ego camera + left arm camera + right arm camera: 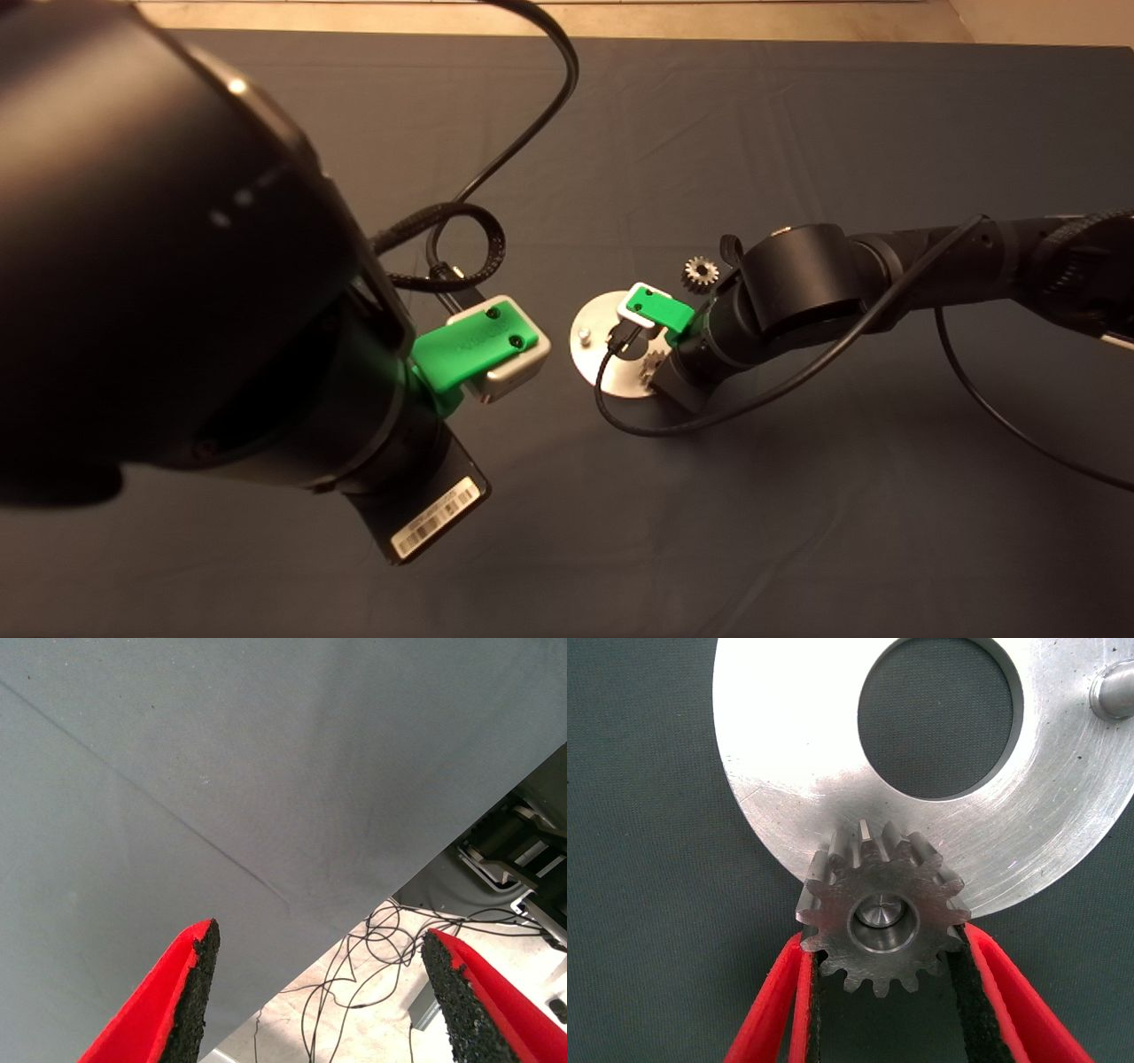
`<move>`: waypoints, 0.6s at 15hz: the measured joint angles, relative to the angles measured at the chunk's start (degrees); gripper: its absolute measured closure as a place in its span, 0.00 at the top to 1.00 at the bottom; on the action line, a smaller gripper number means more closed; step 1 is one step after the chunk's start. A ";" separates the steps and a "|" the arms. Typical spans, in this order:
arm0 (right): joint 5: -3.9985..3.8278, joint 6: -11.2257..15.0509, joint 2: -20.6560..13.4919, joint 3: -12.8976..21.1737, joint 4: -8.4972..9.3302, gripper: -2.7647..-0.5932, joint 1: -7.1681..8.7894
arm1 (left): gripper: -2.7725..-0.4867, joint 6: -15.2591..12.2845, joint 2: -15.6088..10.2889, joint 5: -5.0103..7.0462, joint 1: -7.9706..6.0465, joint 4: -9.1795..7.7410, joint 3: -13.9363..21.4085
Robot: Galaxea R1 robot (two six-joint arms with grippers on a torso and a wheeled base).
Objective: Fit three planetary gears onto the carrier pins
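A dull-silver planetary gear is sitting on a carrier pin at the disc rim, lower centre of the right wrist frame, the pin tip showing in its bore. A bare pin is standing upper right. In the head view, another gear is lying on the mat beyond the disc, right of centre.

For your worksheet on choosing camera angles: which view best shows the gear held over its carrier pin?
The right wrist view: the gear fills the middle between the right gripper fingers, with the pin end visible in its centre hole. The head view shows only a sliver of it beside the arm. The left wrist view shows no gear.
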 joint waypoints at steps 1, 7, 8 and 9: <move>0.01 -0.03 0.00 -0.02 -0.02 0.12 0.00 | 0.50 0.00 0.00 0.00 0.00 0.02 0.00; 0.00 -0.23 0.02 -0.24 -0.20 0.13 -0.33 | 0.50 0.00 0.00 -0.02 -0.30 0.00 0.00; 0.04 -0.28 0.02 -0.32 -0.24 0.14 -0.38 | 0.50 0.00 0.00 0.00 -0.30 0.02 0.00; 0.02 -0.39 0.02 -0.35 -0.26 0.14 -0.44 | 0.50 0.00 0.00 0.00 -0.33 0.00 0.00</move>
